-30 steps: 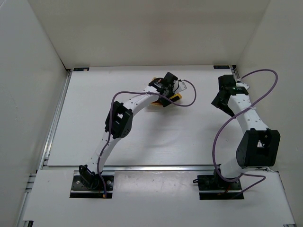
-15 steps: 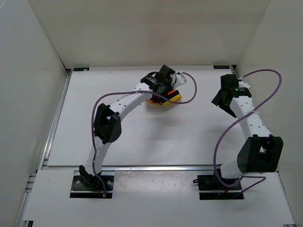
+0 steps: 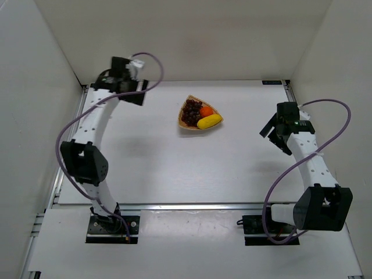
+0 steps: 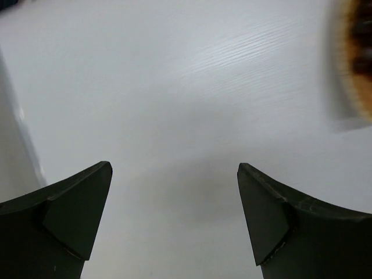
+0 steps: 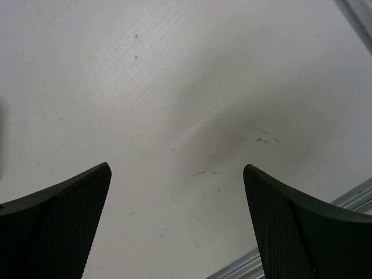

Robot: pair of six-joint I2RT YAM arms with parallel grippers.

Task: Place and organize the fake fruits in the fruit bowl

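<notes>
Left gripper [image 4: 174,174]: jaws wide apart, nothing between them, only bare tabletop below. It hangs at the far-left corner of the table [image 3: 174,168]. Right gripper [image 5: 177,171]: also spread wide and empty, over the right side near the rail [image 5: 354,11].

Fruit bowl [image 3: 192,129]: far-centre of the table, between the two arms. It lies to the right of the left gripper and to the left of the right one. Both are well apart from it, and neither is clearly nearer. In the left wrist view its tan rim shows only as a blur at the right edge.

All three fruits are inside the bowl:
- Grapes [image 3: 190,111] on the left side.
- Orange [image 3: 206,110] at the back, touching the grapes.
- Lemon [image 3: 209,121] along the near-right edge, long axis running roughly across the table with the right end slightly farther back.

Nothing sits loose outside the bowl, so the task looks complete, and any further move would just be a tidy-up nudge.

The tabletop is white with a faint grain, with light scuffs under the right gripper. Plain white walls [image 3: 174,35] close three sides.
</notes>
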